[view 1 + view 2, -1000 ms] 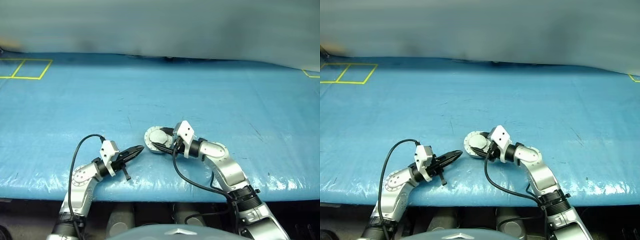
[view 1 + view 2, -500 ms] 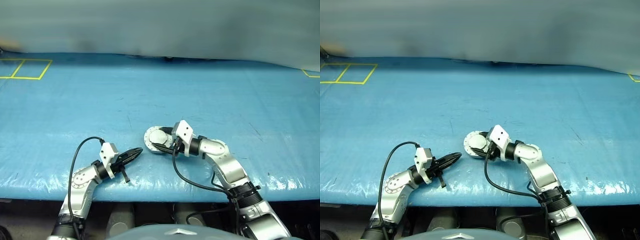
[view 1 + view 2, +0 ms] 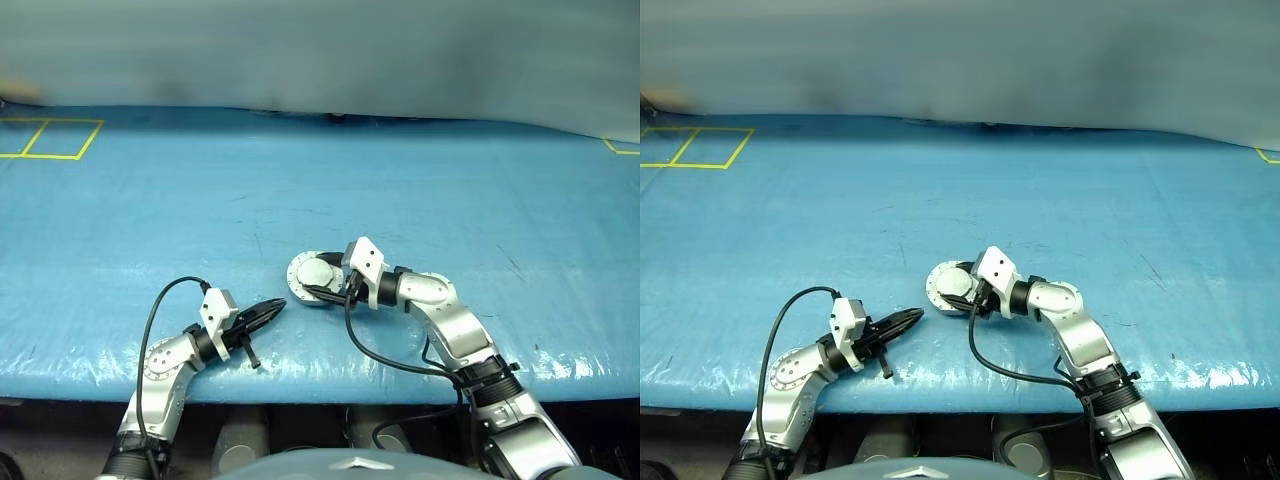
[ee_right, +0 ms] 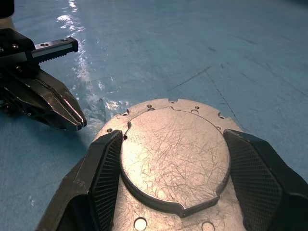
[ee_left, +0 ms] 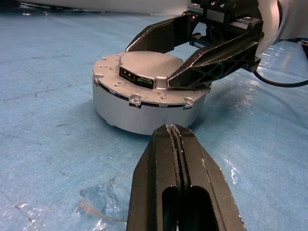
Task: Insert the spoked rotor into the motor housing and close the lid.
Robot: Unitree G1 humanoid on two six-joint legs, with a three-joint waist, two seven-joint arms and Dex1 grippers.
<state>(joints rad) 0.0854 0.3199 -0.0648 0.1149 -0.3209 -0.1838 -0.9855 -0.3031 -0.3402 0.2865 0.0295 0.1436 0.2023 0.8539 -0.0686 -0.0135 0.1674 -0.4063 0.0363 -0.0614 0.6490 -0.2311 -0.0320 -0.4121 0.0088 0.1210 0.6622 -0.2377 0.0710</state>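
Note:
The motor housing [image 5: 139,113] stands on the blue table as a silver-grey drum, with the lid [image 5: 144,65] lying flat on top, plain face and raised centre circle up. The spoked rotor is hidden. My right gripper [image 3: 318,277] is open and lies over the lid, its fingers [image 4: 106,168] flanking the raised circle closely on both sides. Whether they squeeze it I cannot tell. To the housing's left and a little nearer the table's front edge, my left gripper [image 3: 278,304] is shut and empty, its tip [image 5: 171,127] pointing at the housing wall a short gap away.
Blue sheeting covers the table [image 3: 450,190]. Yellow tape squares [image 3: 50,137] mark the far left corner, and a yellow mark [image 3: 620,150] sits at the far right. The table's front edge [image 3: 330,390] runs just below both arms. Black cables loop off both wrists.
The right wrist has turned a little while its gripper stays over the lid. The housing and the left gripper have kept their places.

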